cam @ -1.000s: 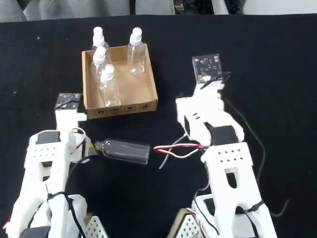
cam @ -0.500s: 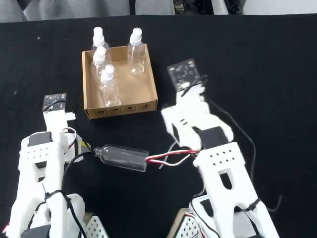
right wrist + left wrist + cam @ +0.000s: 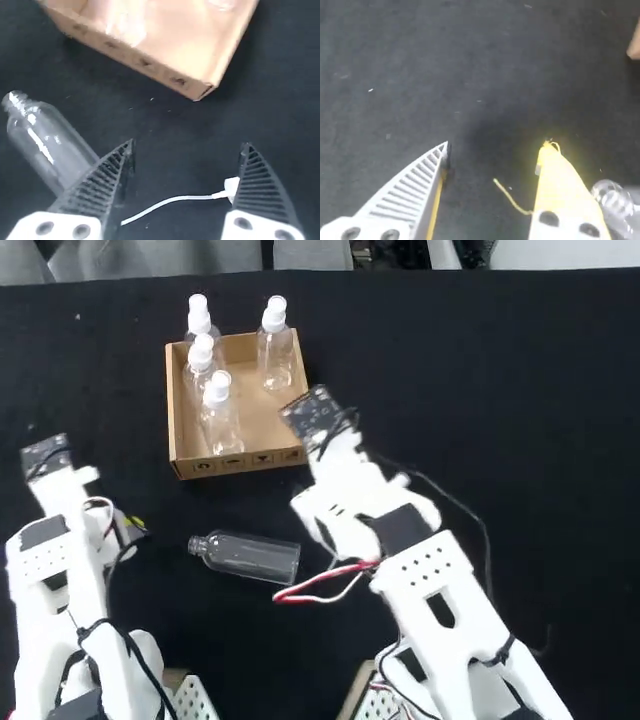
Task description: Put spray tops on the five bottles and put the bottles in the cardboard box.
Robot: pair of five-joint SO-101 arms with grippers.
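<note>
Left gripper (image 3: pixel 496 146): spread, above table (image 3: pixel 420 60). Right gripper (image 3: pixel 188 145): spread, just beside capless bottle (image 3: pixel 245 556) lying sideways near box (image 3: pixel 172 410).

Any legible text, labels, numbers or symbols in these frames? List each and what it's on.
Cardboard box, front wall: a row of small dark printed marks, too small and blurred to read in the high or right wrist view.
Nothing else carries readable text.

Black-covered table (image 3: pixel 560 390), grey fabric (image 3: pixel 150 255) behind, pale wall (image 3: pixel 570 252) at far edge
</note>
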